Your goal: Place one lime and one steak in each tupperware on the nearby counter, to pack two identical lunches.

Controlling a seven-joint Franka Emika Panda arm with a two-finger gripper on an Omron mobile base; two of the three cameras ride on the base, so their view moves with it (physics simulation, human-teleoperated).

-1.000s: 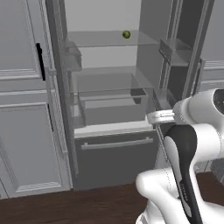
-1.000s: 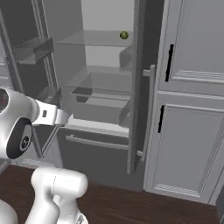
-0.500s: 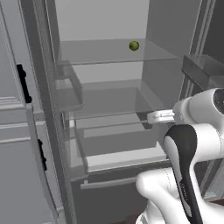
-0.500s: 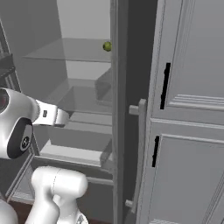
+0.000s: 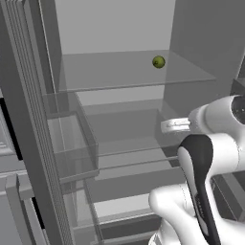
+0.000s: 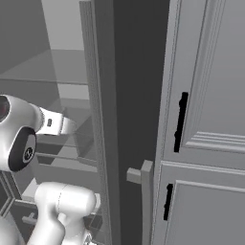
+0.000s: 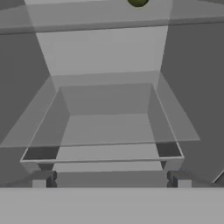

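Hand view, gripper: its two dark finger tips (image 7: 39, 183) stand far apart near the bottom, one at each side, with nothing between them, so the gripper (image 7: 111, 183) is wide open.
Hand view, drawer: a clear drawer (image 7: 105, 153) lies just beyond the tips, its front rim running across between them and its back wall further in.
Hand view, lime: the lime (image 7: 137, 2) sits at the top edge, cut off by the frame, on the glass shelf (image 7: 87, 19) above the drawer.
Left base view, arm: the white arm (image 5: 210, 158) rises at the lower right, and its wrist reaches left toward the open fridge (image 5: 119, 28).
Left base view, door bin: a clear bin (image 5: 72, 143) hangs on the inside of the left fridge door (image 5: 28, 134), near the front of the drawers.
Left base view, lime: it rests toward the back right of the glass shelf, well above and beyond the wrist, apart from the walls.
Right base view, arm: it shows at the lower left, its wrist pointing right toward the edge of the right fridge door (image 6: 103, 119).
Right base view, cabinets: grey panelled cabinet fronts (image 6: 210, 95) with black bar handles (image 6: 179, 122) stand just right of that door.
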